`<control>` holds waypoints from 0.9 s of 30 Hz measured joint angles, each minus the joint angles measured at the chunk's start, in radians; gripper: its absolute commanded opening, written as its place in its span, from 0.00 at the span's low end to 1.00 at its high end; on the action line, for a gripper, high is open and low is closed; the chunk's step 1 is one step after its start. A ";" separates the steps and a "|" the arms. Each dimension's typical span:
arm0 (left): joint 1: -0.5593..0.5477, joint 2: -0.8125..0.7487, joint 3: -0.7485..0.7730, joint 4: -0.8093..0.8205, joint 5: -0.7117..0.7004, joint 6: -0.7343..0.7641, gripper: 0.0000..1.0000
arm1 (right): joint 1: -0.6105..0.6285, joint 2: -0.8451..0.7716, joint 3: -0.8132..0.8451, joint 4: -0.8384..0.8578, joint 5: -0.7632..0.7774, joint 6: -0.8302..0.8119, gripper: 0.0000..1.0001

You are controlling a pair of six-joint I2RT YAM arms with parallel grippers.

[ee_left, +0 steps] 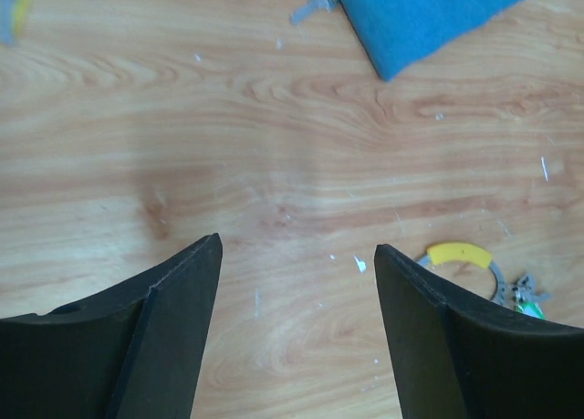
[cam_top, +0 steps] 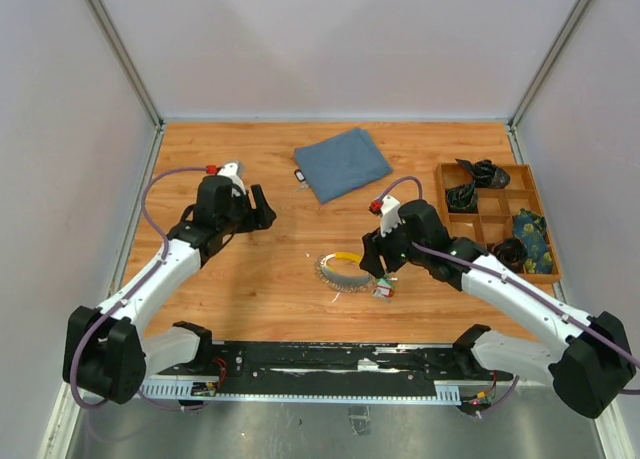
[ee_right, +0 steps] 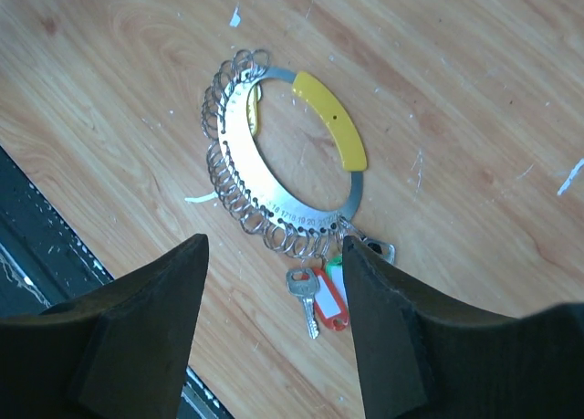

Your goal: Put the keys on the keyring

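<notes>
The keyring [ee_right: 245, 168] is a flat grey metal band with a yellow section and many small wire loops, lying on the wood table [cam_top: 250, 269]. A silver key [ee_right: 307, 297] with a red tag [ee_right: 334, 302] and a green tag hangs from its near end. My right gripper [ee_right: 274, 246] hovers open just above those keys [cam_top: 383, 290], holding nothing. My left gripper [ee_left: 297, 246] is open over bare wood, well left of the keyring [cam_top: 338, 269]. Another small key [cam_top: 299, 177] lies beside the blue cloth.
A blue folded cloth [cam_top: 343, 162] lies at the back centre. A wooden compartment tray [cam_top: 497, 229] at the right holds dark bundled items. A black rail runs along the near table edge. White walls enclose the sides and back.
</notes>
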 measured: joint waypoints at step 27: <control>-0.237 0.354 -0.148 0.365 0.336 0.049 0.61 | -0.001 0.007 -0.040 -0.053 -0.033 0.010 0.61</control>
